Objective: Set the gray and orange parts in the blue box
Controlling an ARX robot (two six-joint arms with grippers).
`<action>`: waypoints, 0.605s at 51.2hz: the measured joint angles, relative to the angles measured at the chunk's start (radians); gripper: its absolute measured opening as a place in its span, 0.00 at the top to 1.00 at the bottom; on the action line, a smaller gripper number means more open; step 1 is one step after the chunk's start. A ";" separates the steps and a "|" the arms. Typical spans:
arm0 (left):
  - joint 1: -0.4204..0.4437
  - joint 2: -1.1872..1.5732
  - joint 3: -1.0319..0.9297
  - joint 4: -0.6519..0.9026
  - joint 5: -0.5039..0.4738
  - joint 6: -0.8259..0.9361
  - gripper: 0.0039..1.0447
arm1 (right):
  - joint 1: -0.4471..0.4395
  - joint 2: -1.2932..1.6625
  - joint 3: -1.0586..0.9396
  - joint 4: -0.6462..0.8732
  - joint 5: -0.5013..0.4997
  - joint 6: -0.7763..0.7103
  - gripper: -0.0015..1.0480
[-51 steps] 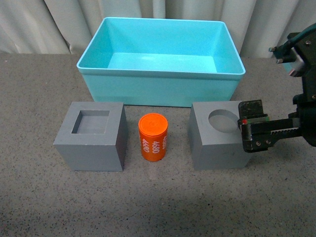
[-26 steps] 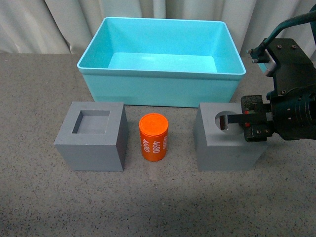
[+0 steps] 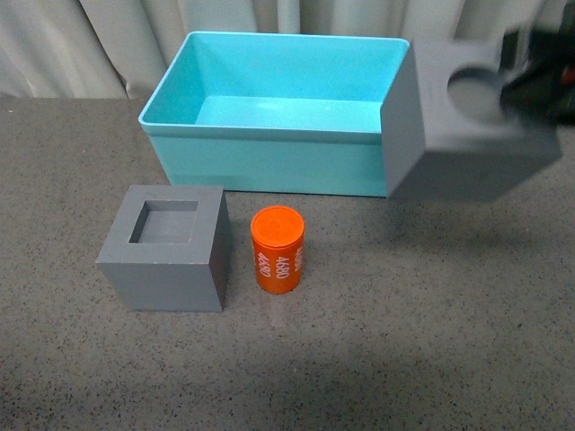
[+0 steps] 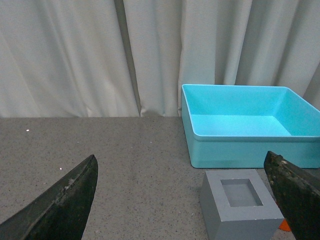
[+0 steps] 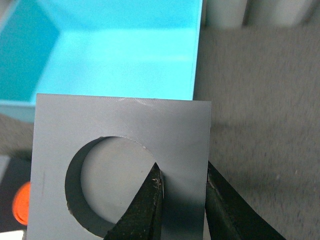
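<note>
The round-recess gray cube (image 3: 467, 126) is now hanging tilted in the air at the right end of the blue box (image 3: 269, 133); half a second ago it was resting on the table (image 3: 404, 341). The right gripper (image 5: 182, 175) is clamping its wall, one finger inside the recess and one outside. The lift is judged complete, with carry-over and release outstanding. The square-recess gray cube (image 3: 166, 247) and the orange cylinder (image 3: 278, 249) are remaining in front of the box. The left gripper (image 4: 180, 200) is standing spread and holding nothing.
</note>
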 joint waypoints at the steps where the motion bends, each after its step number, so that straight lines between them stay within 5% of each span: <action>1: 0.000 0.000 0.000 0.000 0.000 0.000 0.06 | -0.001 -0.013 0.011 0.001 -0.002 0.000 0.84; 31: 0.000 0.000 0.000 0.000 0.000 0.000 0.06 | -0.016 0.481 0.529 -0.031 -0.002 0.000 0.84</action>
